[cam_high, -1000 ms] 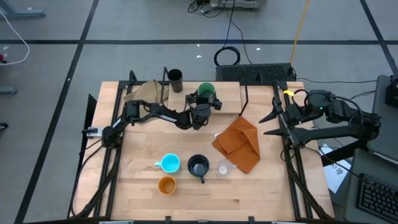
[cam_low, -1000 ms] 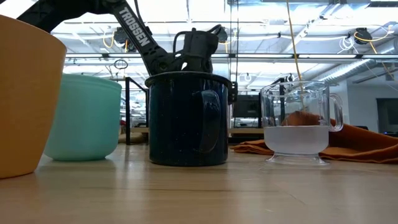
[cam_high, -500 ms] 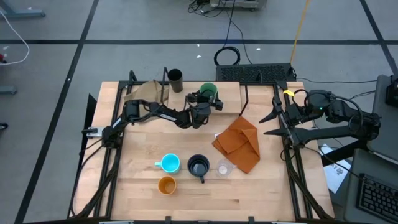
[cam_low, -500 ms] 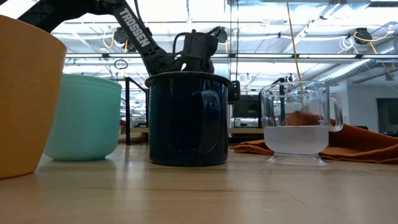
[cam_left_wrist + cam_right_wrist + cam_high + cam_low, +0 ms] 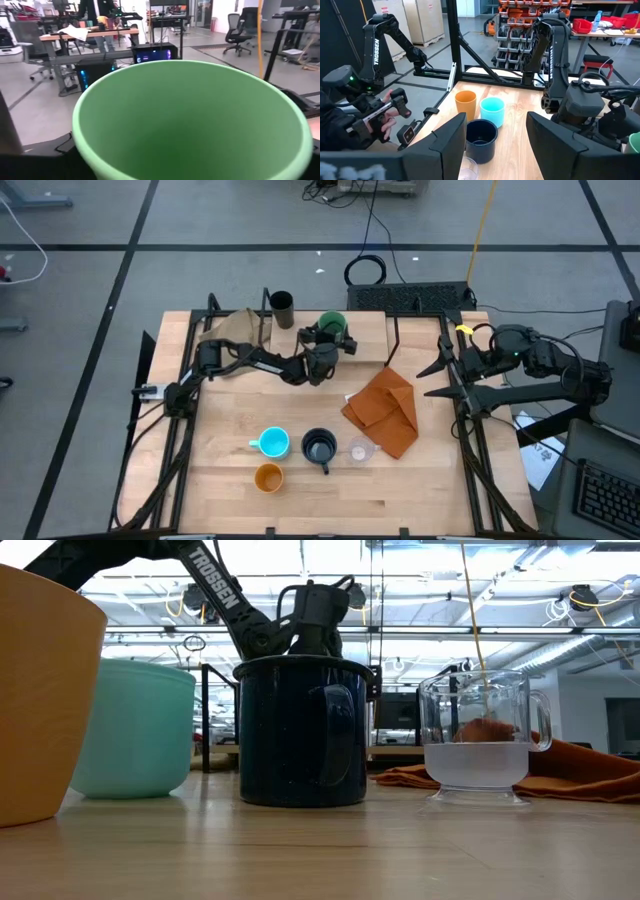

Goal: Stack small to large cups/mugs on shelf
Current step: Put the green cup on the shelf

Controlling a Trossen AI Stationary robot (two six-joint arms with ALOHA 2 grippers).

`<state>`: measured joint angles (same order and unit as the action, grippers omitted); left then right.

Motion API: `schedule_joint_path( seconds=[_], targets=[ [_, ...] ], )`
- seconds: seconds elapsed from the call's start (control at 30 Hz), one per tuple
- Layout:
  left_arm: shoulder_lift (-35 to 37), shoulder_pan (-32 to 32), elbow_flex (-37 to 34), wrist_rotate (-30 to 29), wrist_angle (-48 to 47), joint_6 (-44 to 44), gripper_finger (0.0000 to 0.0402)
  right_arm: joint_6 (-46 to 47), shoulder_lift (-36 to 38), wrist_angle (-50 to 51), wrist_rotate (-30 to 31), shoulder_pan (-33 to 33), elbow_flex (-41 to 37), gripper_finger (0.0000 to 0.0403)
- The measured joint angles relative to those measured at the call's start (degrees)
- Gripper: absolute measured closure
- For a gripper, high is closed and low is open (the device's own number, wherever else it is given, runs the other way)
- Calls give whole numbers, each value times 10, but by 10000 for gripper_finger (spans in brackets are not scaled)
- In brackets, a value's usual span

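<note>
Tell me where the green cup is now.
In the high view, the green cup sits on the shelf at the table's back, right of the dark brown cup, at the left gripper.

Wooden table (image 5: 220, 480) under three cups (image 5: 268, 477), clear cup (image 5: 358, 450), orange cloth (image 5: 385, 412).

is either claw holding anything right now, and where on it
The left claw is at the green cup on the shelf, fingers wide around its body; a firm grip cannot be told. The right claw holds nothing.
</note>
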<state>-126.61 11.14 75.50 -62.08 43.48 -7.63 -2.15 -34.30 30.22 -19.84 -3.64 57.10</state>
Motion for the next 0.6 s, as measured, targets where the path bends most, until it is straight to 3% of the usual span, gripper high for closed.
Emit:
schedule_joint_path(
  seconds=[0.6],
  targets=[
    [0,36,0,-22,-29,5,4,0,0,0,0,0,0,204]
  ],
)
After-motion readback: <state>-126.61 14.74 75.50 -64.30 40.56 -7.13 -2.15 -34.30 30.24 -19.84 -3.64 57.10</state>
